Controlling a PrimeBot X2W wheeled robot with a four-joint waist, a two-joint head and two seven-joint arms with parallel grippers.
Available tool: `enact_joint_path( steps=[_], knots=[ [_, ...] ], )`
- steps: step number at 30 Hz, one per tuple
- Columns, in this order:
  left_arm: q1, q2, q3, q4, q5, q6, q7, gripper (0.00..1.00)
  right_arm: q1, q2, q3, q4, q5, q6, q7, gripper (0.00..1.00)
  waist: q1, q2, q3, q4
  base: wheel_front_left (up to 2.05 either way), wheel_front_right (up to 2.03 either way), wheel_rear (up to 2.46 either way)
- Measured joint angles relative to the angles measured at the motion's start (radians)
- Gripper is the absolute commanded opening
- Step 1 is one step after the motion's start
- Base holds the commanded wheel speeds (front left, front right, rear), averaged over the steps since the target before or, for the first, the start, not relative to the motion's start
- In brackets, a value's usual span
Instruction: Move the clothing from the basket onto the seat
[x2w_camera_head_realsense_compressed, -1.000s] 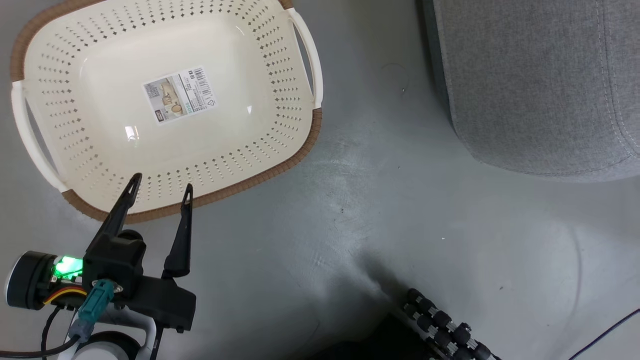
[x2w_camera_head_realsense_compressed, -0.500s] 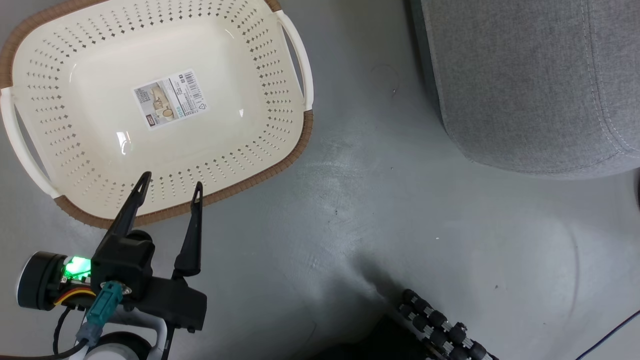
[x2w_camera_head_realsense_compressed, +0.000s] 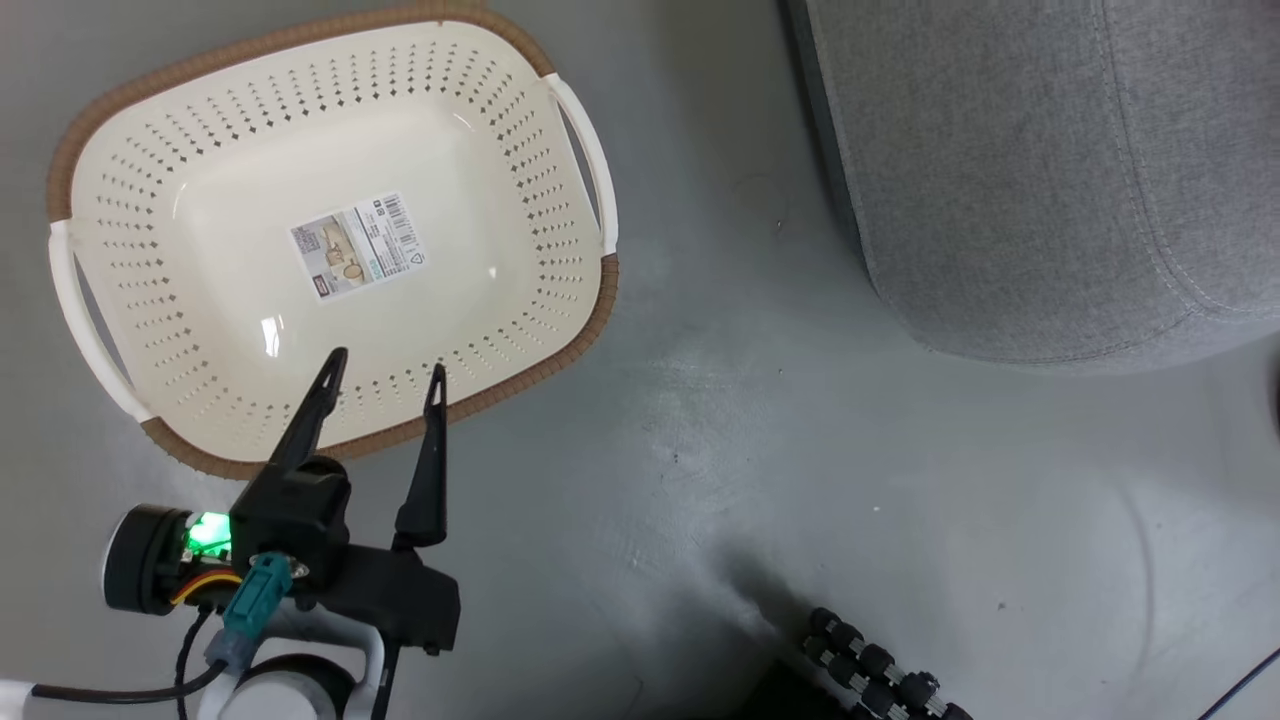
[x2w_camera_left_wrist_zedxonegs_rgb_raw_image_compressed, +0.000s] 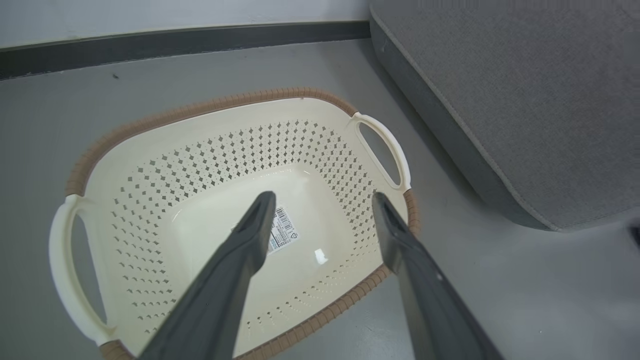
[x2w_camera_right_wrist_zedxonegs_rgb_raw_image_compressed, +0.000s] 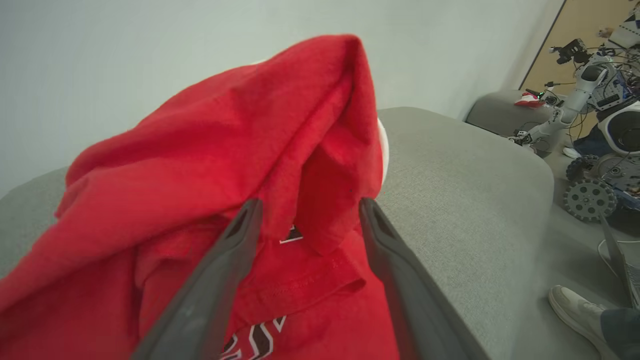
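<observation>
**Red jersey being let go on the sofa; basket standing bare**

The right hand (x2w_camera_right_wrist_zedxonegs_rgb_raw_image_compressed: 306, 210) is being held with its two fingers spread wide and clamped on nothing. A loose fold of the red jersey (x2w_camera_right_wrist_zedxonegs_rgb_raw_image_compressed: 225, 140) is standing up between them, unpinched. The hand is being held low, pointing along the grey sofa (x2w_camera_right_wrist_zedxonegs_rgb_raw_image_compressed: 450, 165) into the heap. This is being read as a release, since the cloth's weight is being borne by the cushion. Black-and-white lettering is being shown near the fingers' roots. The peaked fold is judged to be cloth not yet settled.

The left hand (x2w_camera_head_realsense_compressed: 385, 372) is also being held open and empty. Its fingertips are being hung over the near rim of the laundry basket (x2w_camera_head_realsense_compressed: 575, 335), pointing inward. That pose is judged to serve a further pick. Only a label (x2w_camera_head_realsense_compressed: 357, 243) is being shown on the basket's bottom, though, so the move is judged as good as done. The basket is being left on the floor (x2w_camera_head_realsense_compressed: 800, 450), with bare floor between it and the sofa.
</observation>
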Motion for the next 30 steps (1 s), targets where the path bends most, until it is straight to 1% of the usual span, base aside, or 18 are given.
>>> enact_joint_path(
  steps=[4,8,12,19,23,27,30],
  knots=[
    [-0.027,-0.038,-0.020,0.045,-0.013,0.000,-0.025,1.00,0.057,0.002,0.000,-0.008,-0.015,0.000,0.000,1.00,0.0000,0.0000,-0.040,0.006,0.00,0.00,0.00],
    [-0.037,-0.075,-0.029,0.093,-0.032,0.000,-0.053,1.00,0.115,0.005,0.000,-0.043,-0.025,0.000,0.000,1.00,-0.0001,0.0000,-0.086,0.017,0.00,0.00,0.00],
    [-0.038,-0.108,-0.027,0.146,-0.048,0.000,-0.086,1.00,0.191,0.008,0.023,-0.086,-0.065,0.000,0.000,1.00,-0.0001,-0.0002,-0.136,0.034,0.00,0.00,0.00],
    [-0.081,-0.162,-0.002,0.241,-0.100,0.000,-0.163,1.00,0.284,0.033,0.054,-0.174,-0.094,0.000,0.000,1.00,-0.0001,-0.0002,-0.226,0.082,0.00,0.00,0.00],
    [-0.095,-0.179,0.012,0.304,-0.130,0.000,-0.207,1.00,0.327,0.086,0.085,-0.231,-0.131,0.000,0.000,1.00,0.0000,-0.0003,-0.277,0.119,0.00,0.00,0.00],
    [-0.106,-0.185,0.017,0.384,-0.154,0.000,-0.247,1.00,0.377,0.092,0.118,-0.281,-0.140,0.000,0.000,1.00,0.0000,-0.0002,-0.328,0.161,0.00,0.00,0.00],
    [-0.120,-0.195,0.019,0.430,-0.164,0.000,-0.278,1.00,0.412,0.109,0.145,-0.312,-0.143,0.000,0.000,1.00,-0.0001,-0.0003,-0.366,0.196,0.00,0.00,0.00]
  ],
)
